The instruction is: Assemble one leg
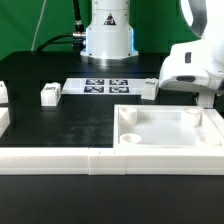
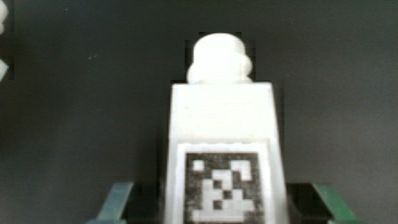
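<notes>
Gripper (image 2: pixel 217 200) clamped on the leg (image 2: pixel 221 130), fingers (image 2: pixel 121 200) either side of its black-and-white marker tag (image 2: pixel 222 183); no readable text. It hangs over the black table at the exterior view's right, with bare black table (image 1: pixel 60 120) left of it

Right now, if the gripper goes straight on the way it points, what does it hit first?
Nothing before the black table, most likely. The gripper is shut on the leg, so the leg's rounded peg end would touch first. Depth below is unclear.
</notes>
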